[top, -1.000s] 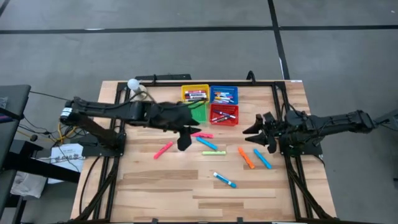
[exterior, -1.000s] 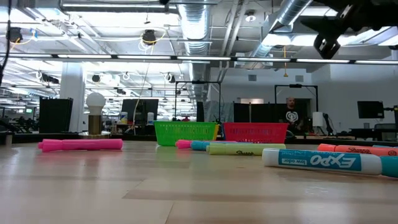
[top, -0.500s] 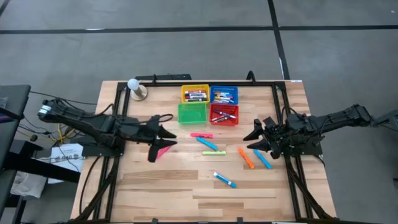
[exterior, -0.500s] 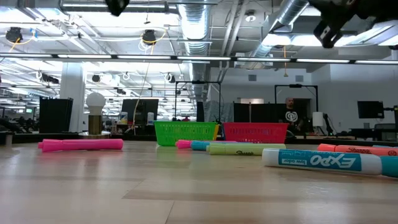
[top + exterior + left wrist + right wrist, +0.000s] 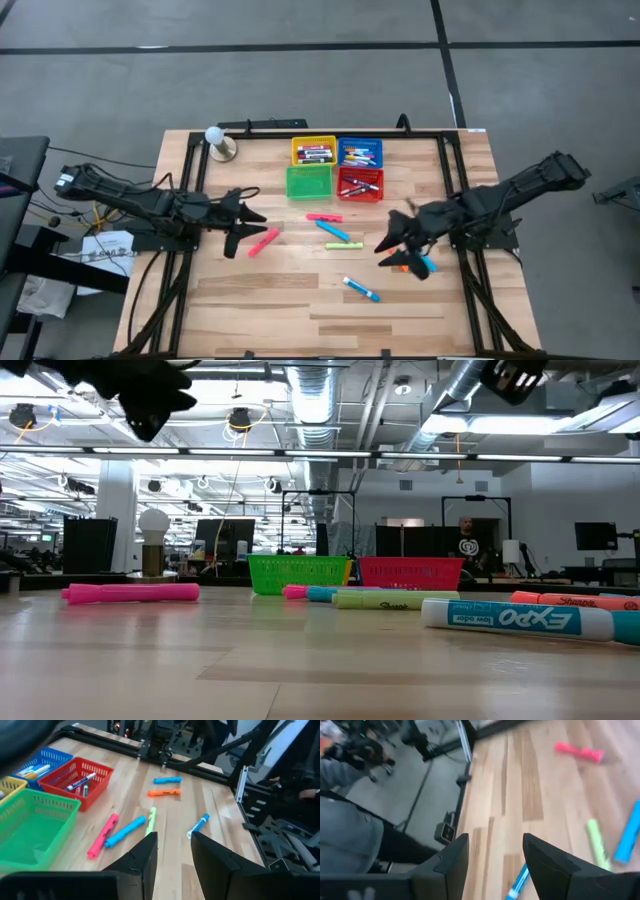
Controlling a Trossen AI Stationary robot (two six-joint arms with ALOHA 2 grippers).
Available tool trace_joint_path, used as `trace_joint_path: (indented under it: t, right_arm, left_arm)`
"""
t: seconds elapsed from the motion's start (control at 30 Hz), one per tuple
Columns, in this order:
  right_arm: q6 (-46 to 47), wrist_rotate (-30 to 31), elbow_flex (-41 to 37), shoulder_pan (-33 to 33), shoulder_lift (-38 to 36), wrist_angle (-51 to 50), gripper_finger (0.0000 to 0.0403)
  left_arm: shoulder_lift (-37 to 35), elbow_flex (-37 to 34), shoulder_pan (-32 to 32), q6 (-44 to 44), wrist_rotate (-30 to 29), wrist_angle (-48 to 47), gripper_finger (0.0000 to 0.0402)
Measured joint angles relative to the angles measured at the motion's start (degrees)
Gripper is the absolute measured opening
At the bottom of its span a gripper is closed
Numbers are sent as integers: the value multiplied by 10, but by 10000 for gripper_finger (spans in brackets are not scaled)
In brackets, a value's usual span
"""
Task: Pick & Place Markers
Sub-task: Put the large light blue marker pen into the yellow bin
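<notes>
Markers, loose: seven on the pale wooden slat table (image 5: 300,300).
- One pink highlighter (image 5: 263,241), left of centre, just beside the left gripper (image 5: 236,229).
- One shorter pink marker (image 5: 323,217), one blue marker (image 5: 333,231) and one yellow-green highlighter (image 5: 343,246), grouped at mid-table.
- One white-and-blue dry-erase marker (image 5: 361,290), nearest the front edge.
- One light-blue marker (image 5: 427,265), partly hidden under the right gripper (image 5: 397,255); an orange one lies partly hidden beneath that gripper in the overhead view but shows in the left wrist view (image 5: 163,792).

Further markers, uncounted, lie in three of four square mesh baskets at the far side: yellow basket (image 5: 313,152), blue basket (image 5: 360,152), red basket (image 5: 360,184). The green basket (image 5: 309,182) appears empty.

Left arm: stretched low from the left edge, jaws parted, holding nothing.
Right arm: reaching in from the right, jaws parted, holding nothing.
</notes>
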Motion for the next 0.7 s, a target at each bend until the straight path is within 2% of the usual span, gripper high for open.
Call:
trace_joint_path:
  t: [0.27,0.37,0.53,0.7]
  right_arm:
    - [84,-10,110,38,166,-83,161]
    - [125,-44,135,47,221,-92,156]
    - [205,-97,155,58,297,-89,149]
    - [273,-111,155,60,349,-98,144]
  left_arm:
    - [-78,-61,-1,5,60,6,117]
    - [-95,-75,-1,5,73,9,117]
    - [-105,-89,-1,5,76,14,117]
    - [-102,-95,-1,7,81,15,117]
